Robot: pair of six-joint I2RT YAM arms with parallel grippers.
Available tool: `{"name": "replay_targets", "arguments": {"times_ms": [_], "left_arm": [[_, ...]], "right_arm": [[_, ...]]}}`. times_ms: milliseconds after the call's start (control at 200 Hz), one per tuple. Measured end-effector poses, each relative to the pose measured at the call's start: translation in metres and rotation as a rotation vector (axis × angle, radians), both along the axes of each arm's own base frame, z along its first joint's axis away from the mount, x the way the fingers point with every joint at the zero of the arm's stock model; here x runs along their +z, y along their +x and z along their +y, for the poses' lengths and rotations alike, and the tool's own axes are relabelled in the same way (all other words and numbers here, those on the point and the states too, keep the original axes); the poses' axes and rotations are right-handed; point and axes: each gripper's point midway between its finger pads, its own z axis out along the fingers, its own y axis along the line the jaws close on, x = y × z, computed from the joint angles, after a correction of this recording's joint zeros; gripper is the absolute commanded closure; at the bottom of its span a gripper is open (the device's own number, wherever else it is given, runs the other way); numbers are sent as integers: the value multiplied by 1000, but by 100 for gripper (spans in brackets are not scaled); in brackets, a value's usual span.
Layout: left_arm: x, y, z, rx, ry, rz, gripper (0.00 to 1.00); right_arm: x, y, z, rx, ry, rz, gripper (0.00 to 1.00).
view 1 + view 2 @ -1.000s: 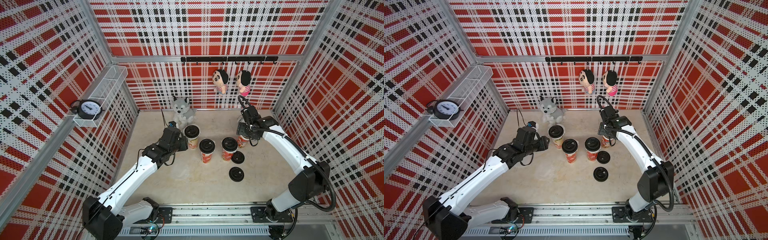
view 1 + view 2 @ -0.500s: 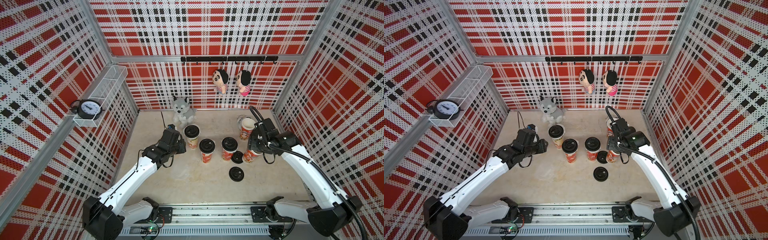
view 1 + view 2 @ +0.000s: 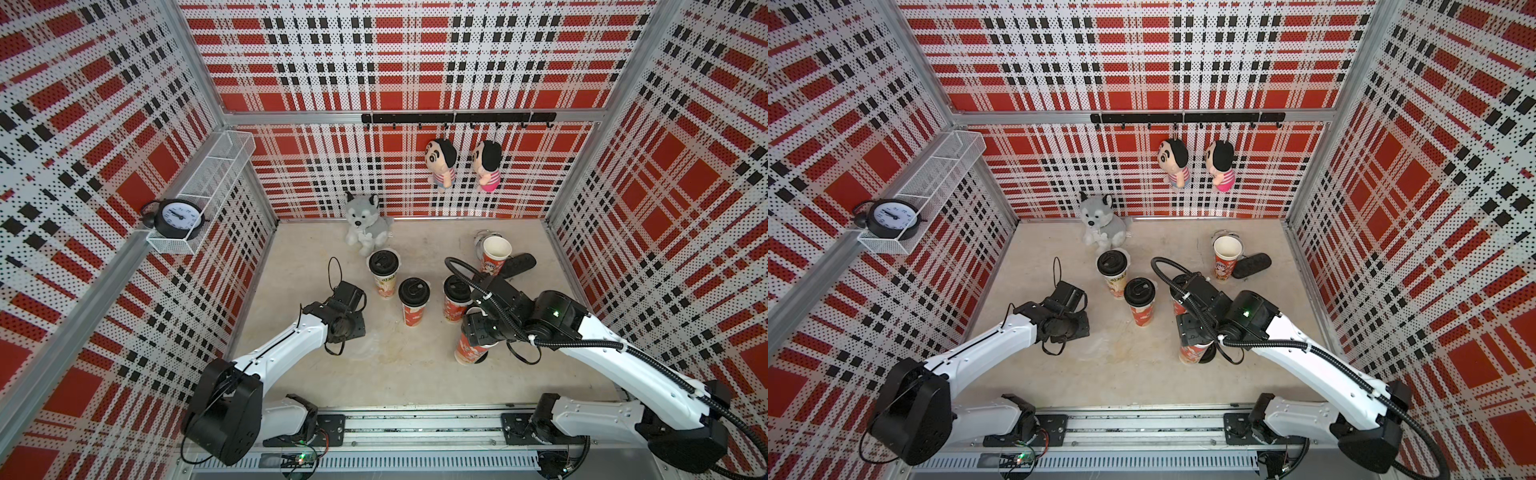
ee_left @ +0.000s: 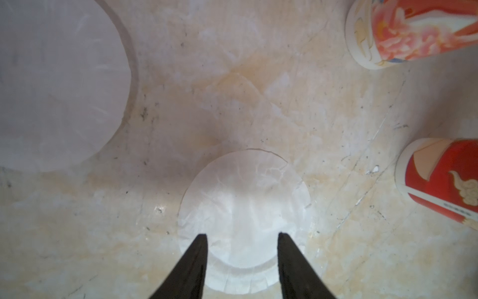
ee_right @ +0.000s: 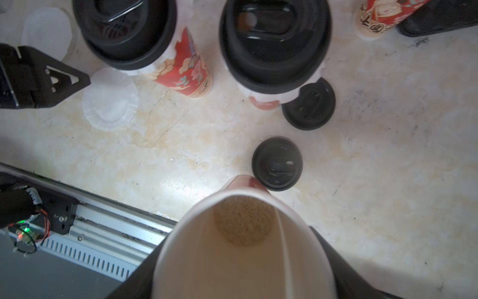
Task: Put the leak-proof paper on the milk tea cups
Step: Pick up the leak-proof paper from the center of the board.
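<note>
in both top views the right gripper (image 3: 478, 332) is closed round the upper wall of an uncovered red printed paper cup (image 3: 468, 352), low over the beige table (image 3: 399, 382), in front of three red and cream paper cups with black plastic lids (image 3: 413, 305). i cannot tell whether its base touches the table. it is probably held apart from the row so its mouth stays free for a sheet. another open paper cup (image 3: 494, 254) stands near the back wall. the left gripper (image 3: 352, 329) points down at the table left of the row, with its fingers hidden here.

in the left wrist view the two black fingers (image 4: 192, 266) stand moderately apart and grip nothing. their tips are over the near edge of a thin, whitish, round sheet of leak-proof paper (image 4: 243, 196) lying flat on the table, likely lined up to pinch its crinkly rim. a second sheet (image 4: 59, 85) lies apart from it.

in the right wrist view the held cup shows a white inside with brownish grains at the bottom and no paper on it. dark fingers (image 5: 336, 274) press both its sides. two loose black round lids (image 5: 276, 164) lie just beyond.
</note>
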Motion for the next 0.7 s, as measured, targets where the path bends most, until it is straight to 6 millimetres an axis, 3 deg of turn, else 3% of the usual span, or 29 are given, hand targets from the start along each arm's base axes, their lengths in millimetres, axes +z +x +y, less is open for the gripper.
{"name": "replay_targets", "arguments": {"times_ms": [346,701], "left_arm": [[-34,-34,23,116,73,137,51],[-50,-36,29,164,108,180,53]], "right_arm": [[-2,2,30,94,38,-27,26],[-7,4,45,176,38,-27,26]]}}
